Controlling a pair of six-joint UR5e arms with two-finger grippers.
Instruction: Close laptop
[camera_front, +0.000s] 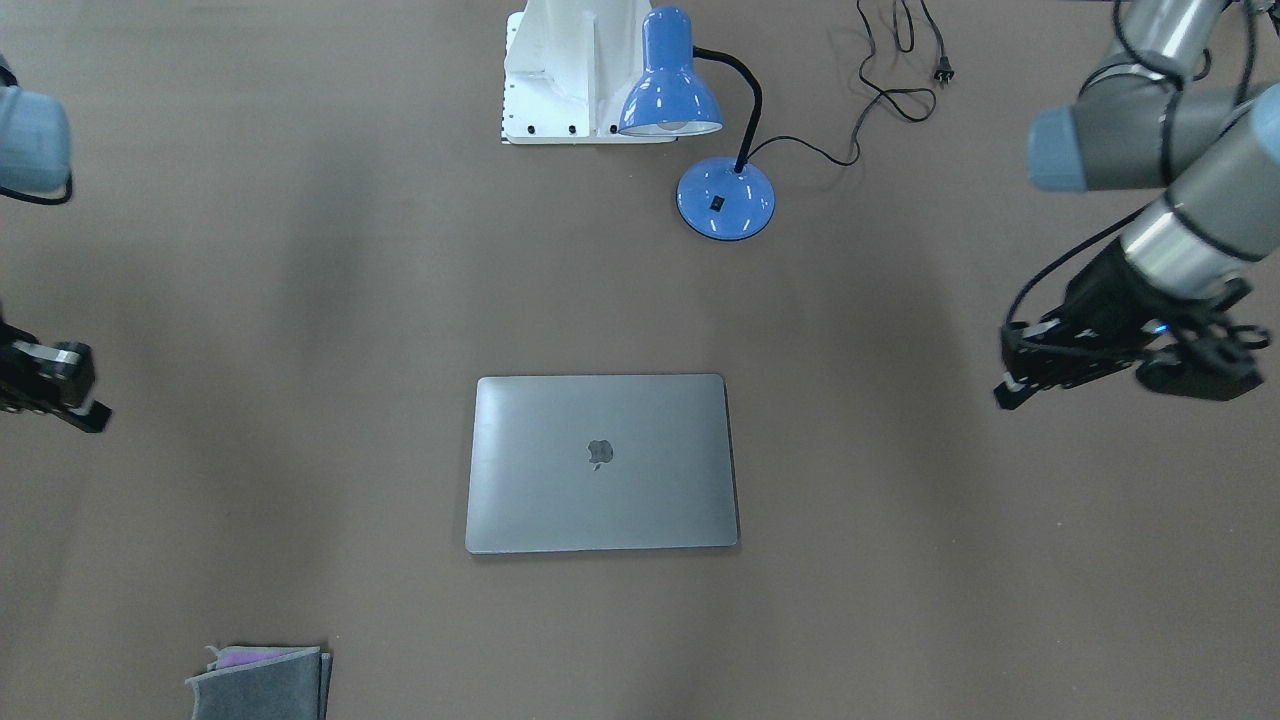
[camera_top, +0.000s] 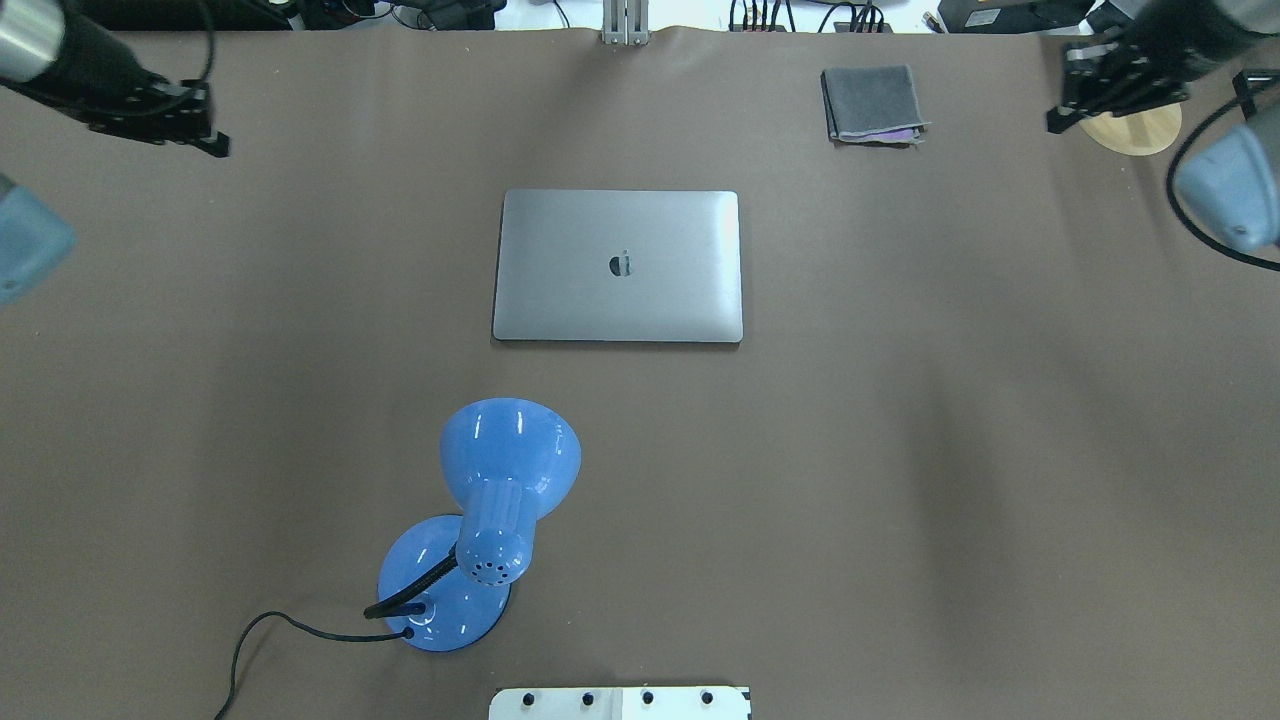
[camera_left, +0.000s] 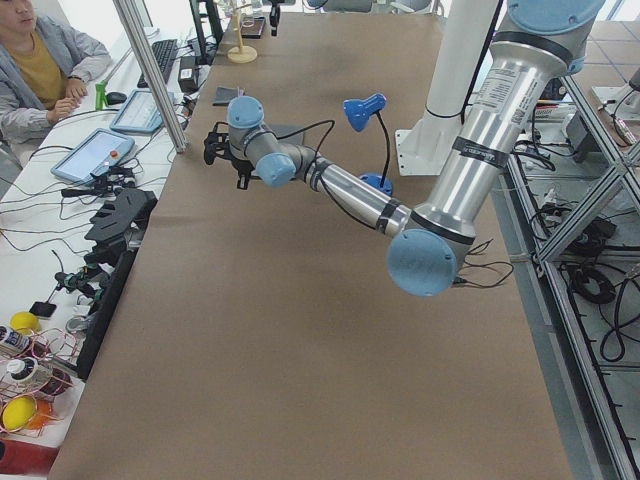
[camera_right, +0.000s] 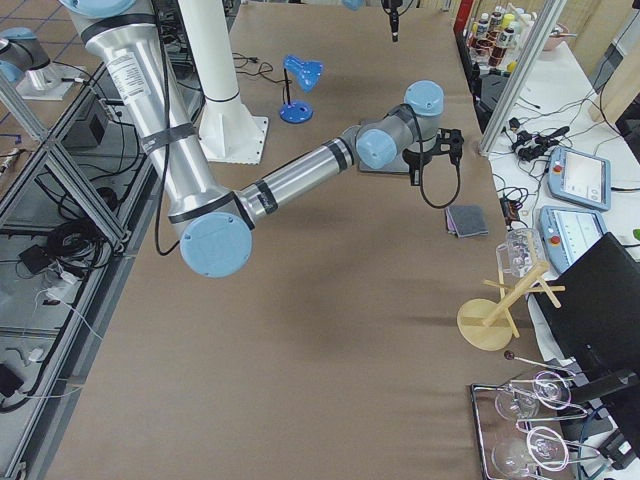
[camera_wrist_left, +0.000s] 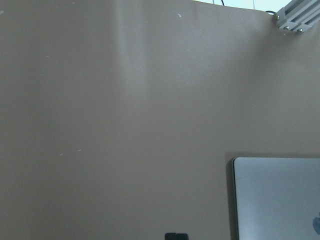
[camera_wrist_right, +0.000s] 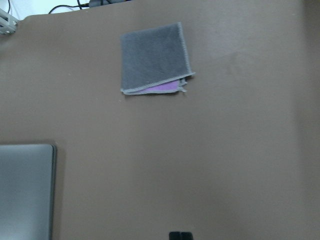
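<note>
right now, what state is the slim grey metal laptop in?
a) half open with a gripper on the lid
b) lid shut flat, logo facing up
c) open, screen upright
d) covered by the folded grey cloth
b: the slim grey metal laptop lies flat with its lid down, and the dark apple logo faces up in the overhead view.

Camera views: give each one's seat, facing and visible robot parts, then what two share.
Front-facing: across the table, facing the robot, down on the laptop; left gripper at its right.
Overhead: behind the robot, looking forward-down; right gripper at its right.
Exterior left: table's left end, along it; left arm near.
Exterior right: opposite end; right arm near.
Left wrist: down on the laptop's corner; no arm shows.
Right wrist: down on the grey cloth; likewise.
Shared: front-facing and overhead both show the blue lamp.
</note>
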